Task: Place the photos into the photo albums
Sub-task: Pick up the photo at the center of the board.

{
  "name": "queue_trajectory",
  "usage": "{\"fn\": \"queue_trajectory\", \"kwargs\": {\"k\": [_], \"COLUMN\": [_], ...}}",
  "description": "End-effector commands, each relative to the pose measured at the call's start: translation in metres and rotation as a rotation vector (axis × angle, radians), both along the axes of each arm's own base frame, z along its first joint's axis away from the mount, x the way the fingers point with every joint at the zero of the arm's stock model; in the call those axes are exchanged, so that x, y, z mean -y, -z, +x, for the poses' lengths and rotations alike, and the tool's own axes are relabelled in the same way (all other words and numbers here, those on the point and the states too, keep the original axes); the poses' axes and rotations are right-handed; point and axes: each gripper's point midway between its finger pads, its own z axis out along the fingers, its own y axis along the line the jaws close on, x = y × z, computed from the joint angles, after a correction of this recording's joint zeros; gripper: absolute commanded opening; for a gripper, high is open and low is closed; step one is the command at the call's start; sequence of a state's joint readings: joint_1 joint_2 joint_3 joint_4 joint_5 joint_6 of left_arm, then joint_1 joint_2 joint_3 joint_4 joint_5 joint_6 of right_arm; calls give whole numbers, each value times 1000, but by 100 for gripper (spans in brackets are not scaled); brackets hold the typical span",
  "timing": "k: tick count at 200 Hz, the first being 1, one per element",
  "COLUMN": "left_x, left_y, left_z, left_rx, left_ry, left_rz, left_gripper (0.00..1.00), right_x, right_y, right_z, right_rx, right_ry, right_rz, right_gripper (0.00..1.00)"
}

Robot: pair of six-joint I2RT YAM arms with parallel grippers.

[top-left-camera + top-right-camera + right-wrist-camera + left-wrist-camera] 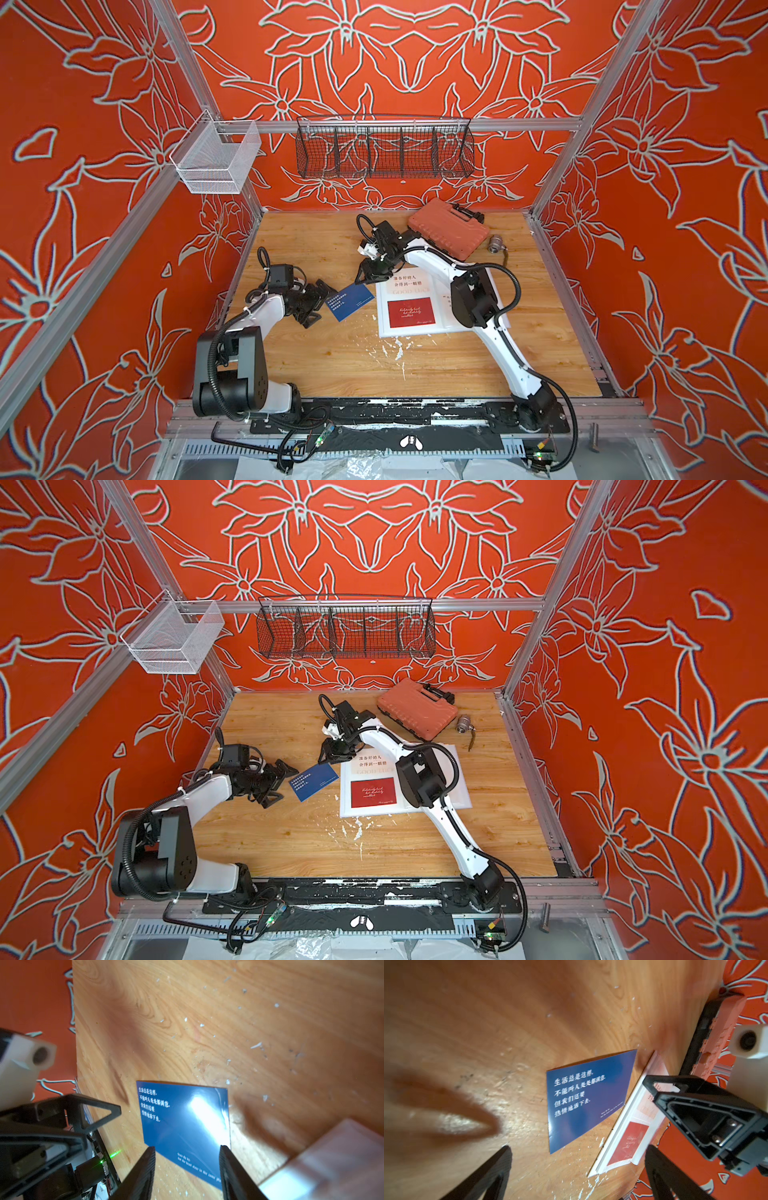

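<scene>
At table left, left gripper (322,304): jaws wide apart, empty, just beside the card's near end.
navy photo (353,301): flat on the wooden table (332,357), between left gripper and album, just beside the album.
handling (judged): light, thin, glossy, probably slippery; flexes easily; lies flush.
hold (judged): a free corner or short edge.
right gripper (368,273): jaws partly apart, holding nothing, over the card's far corner.
photo album (382,320): open; red photo (410,311) on its page.

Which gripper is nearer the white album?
Right. The right gripper hangs by the album's far corner; the left gripper is farther off, with the navy card lying between it and the album.
</scene>
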State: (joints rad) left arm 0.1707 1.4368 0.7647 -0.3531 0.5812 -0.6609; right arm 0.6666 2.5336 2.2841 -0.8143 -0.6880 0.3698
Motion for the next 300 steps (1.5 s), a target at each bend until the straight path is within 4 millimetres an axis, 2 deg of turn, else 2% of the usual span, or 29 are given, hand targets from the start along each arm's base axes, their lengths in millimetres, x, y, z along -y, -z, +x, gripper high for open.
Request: {"fn": "queue_trajectory", "kwargs": {"k": [1,37,76,128,165,193,238,277,300], "left_x": [-2,-3,3,19,22,30,39,45,47], "left_y": [-5,-11,1,12,21,29,34,29,29], "left_z": [15,50,72,86,80,64,33,21,18], "left_rx": [7,26,6,-9,-39,-76,-104,-90,-67], "left_ry": [61,144,236,370,408,401,368,326,293], "left_rz": [30,39,19,-21,-24,-83,-138,-189,-202], "left_gripper": [97,98,97,97,97,97,97,97,97], "right_x": [12,18,6,0,11,20,23,17,17], "right_y": [-18,-11,9,32,48,55,56,52,48], "right_z": [-8,-34,-66,-70,-57,-45,-25,-10,-8], "right_rx": [30,10,20,44,93,125,137,124,110], "right_ry": [3,-8,-83,-15,67,123,156,138,109], "right_rz": [-15,-8,-25,-47,-132,-182,-196,-153,-148], "right_gripper": [52,54,58,64,65,65,65,65,65]}}
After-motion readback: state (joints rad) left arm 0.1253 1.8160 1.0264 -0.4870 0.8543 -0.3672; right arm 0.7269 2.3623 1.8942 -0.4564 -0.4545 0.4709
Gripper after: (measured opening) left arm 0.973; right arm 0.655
